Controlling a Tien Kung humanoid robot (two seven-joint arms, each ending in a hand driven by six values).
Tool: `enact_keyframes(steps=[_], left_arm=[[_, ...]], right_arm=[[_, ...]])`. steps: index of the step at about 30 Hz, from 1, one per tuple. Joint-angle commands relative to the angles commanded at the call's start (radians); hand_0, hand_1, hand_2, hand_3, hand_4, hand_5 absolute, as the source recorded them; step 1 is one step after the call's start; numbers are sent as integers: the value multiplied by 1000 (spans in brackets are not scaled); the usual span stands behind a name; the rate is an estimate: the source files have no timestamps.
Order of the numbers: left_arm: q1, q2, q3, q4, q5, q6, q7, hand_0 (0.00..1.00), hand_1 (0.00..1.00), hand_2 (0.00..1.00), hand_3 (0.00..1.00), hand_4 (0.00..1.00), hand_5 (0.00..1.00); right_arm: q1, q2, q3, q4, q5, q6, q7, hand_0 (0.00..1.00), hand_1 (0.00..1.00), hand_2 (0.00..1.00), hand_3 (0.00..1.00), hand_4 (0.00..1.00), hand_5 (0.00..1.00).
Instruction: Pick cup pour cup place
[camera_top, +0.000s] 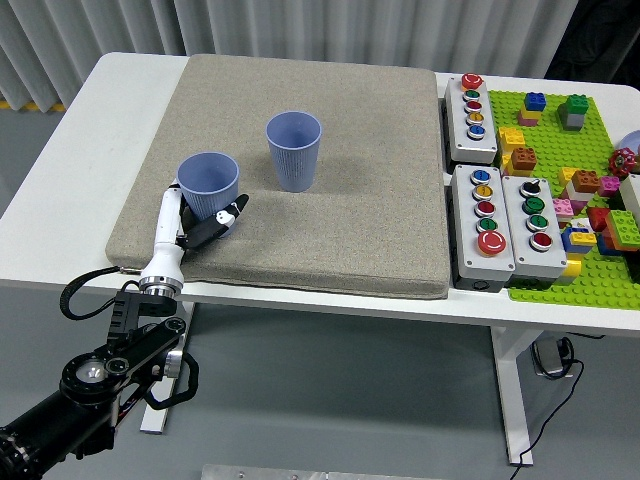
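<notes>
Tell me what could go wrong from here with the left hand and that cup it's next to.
1. The left hand sits low against the near cup, fingers at its base and not clearly wrapped around it; a lift now might slip or tip the cup.
2. The cup stands on a soft grey mat, so a sideways nudge could topple it.
3. The second cup stands close by; a wide swing during pouring could knock it.

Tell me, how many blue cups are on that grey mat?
2. One blue cup stands near the mat's left edge, beside the robot's left hand; the other blue cup stands further in, right of it. None seem hidden.
</notes>
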Motion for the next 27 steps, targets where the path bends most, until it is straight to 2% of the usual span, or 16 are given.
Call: enact_keyframes(steps=[11,12,17,18,21,27], left_arm=[[40,7,-52,-45,59,-16,14,765,789,900,894,895,439],[43,10,-55,-50,66,-21,18,784,828,950,941,918,461],[63,35,-57,-96,97,-49,42,784,828,950,941,918,461],[68,40,-57,-107,101,-52,44,823,867,990,988,945,496],[85,49,-59,-137,121,-64,55,823,867,990,988,945,496],[119,52,-86,-168,155,-83,75,827,872,993,992,945,500]], right_arm=[[0,-4,9,0,-13,3,1,697,633,596,594,2,244],[1,-4,10,0,-14,3,1,697,634,596,593,2,245],[4,-4,9,0,-12,3,1,697,634,596,593,2,245],[5,-5,9,0,-11,2,2,697,633,596,594,2,244],[6,-5,9,0,-12,3,2,697,633,596,594,2,244],[5,-5,11,0,-15,3,2,697,633,596,594,2,244]])
